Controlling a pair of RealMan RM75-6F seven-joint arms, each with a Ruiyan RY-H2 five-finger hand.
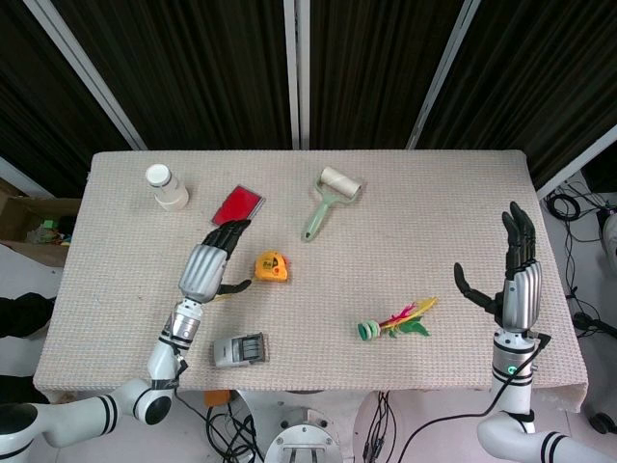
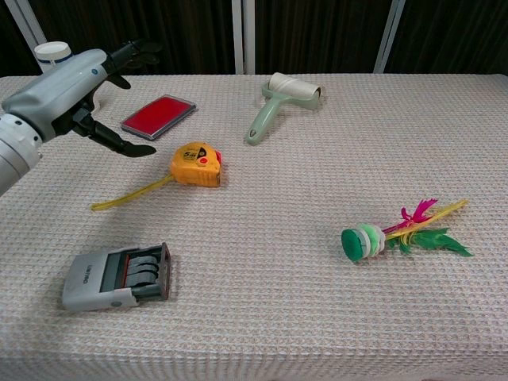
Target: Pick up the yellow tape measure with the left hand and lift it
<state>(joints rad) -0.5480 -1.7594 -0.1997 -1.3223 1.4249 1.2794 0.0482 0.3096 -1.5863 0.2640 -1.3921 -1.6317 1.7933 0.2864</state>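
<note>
1. Left hand [image 1: 210, 265] is seen spread wide and holding nothing, raised over the table [image 1: 463, 193] just to the left of the yellow tape measure [image 1: 271, 266]; its fingers [image 1: 228, 234] are stretched toward the far edge and its thumb [image 2: 119, 144] is pointed toward the case, with a clear gap between them.
2. The yellow tape measure is found lying on the table, left of the middle and about midway between the far and near edges, with a short length of its yellow blade [image 2: 127, 195] pulled out toward the left edge.
3. As to progress, nothing is judged done beyond the approach: the case is not yet touched, and the closing of the hand on it, the grip and the lift are all left to do.
4. Around the case, a red flat case [image 1: 237, 204] is set toward the far edge, a grey battery charger [image 1: 239, 349] toward the near edge, a lint roller [image 1: 331, 201] near the far edge at the middle, and a white bottle [image 1: 167, 186] at the far left corner.
5. Farther off, a feathered shuttlecock [image 1: 395, 323] is laid right of the middle, and the right hand [image 1: 514, 280] is held upright, fingers apart and holding nothing, by the near right corner.
6. The right hand is not shown in the chest view, the left forearm is cut off by that view's left edge, and the left hand is held well above the cloth.
</note>
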